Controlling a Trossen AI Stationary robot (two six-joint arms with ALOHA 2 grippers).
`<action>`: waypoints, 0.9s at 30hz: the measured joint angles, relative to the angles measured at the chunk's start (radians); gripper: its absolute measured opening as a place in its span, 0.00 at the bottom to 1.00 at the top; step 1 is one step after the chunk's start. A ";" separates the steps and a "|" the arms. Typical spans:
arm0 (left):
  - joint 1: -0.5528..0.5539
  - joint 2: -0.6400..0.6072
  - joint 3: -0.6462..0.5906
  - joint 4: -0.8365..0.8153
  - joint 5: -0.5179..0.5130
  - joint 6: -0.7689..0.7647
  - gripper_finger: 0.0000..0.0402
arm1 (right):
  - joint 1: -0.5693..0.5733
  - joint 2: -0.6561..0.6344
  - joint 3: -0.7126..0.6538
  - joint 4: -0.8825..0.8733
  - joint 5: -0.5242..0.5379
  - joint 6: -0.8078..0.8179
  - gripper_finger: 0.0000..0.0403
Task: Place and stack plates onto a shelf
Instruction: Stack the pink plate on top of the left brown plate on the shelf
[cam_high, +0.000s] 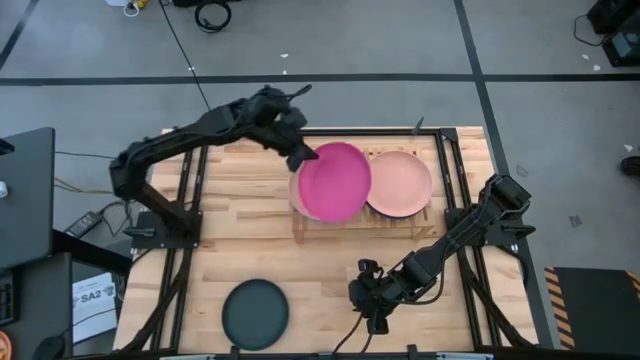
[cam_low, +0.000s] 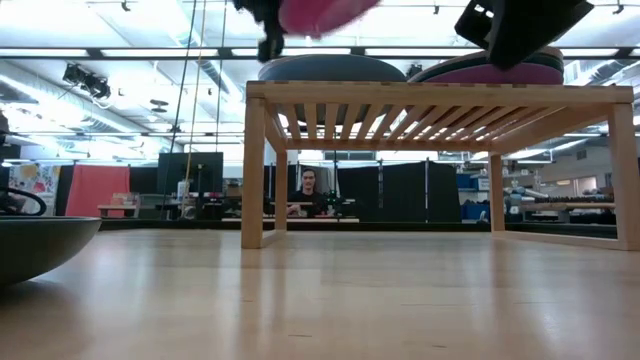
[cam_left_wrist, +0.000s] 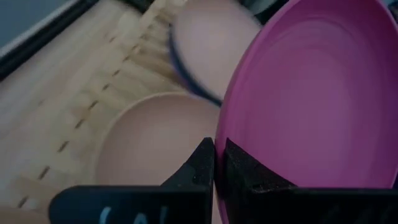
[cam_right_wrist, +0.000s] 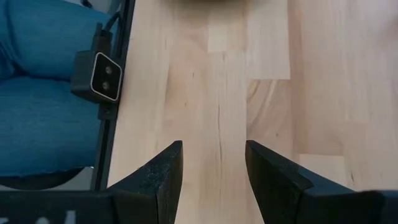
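My left gripper is shut on a magenta plate above the left half of the slatted wooden shelf. Under that plate a pale pink plate tops the left stack. A salmon plate tops the right stack, and a blue rim shows under it in the left wrist view. In the low view both stacks rest flat on the shelf top. A dark plate lies on the table near its near edge. My right gripper is open, low over bare table near the near edge. My left gripper pinches the magenta plate's rim between its two fingers, one on the upper face and one on the underside. The fingers come from the table's far-left side, slanting down. The plate is lifted clear above the left stack and is tilted.
The shelf stands at the middle of the table's far half, on legs with an open gap beneath it. Black frame rails run along the table's left and right sides. Bare wood lies between the dark plate and my right gripper. A seated person shows far behind the table.
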 joint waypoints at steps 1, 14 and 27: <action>0.014 0.020 0.002 -0.001 0.011 -0.005 0.04 | 0.001 0.000 0.000 0.001 -0.003 0.003 0.44; 0.135 0.128 0.003 -0.197 0.050 -0.009 0.04 | 0.002 0.000 0.000 0.028 -0.003 -0.016 0.44; 0.083 0.128 -0.001 -0.250 -0.049 -0.008 0.04 | 0.002 0.000 0.000 0.028 -0.002 -0.016 0.44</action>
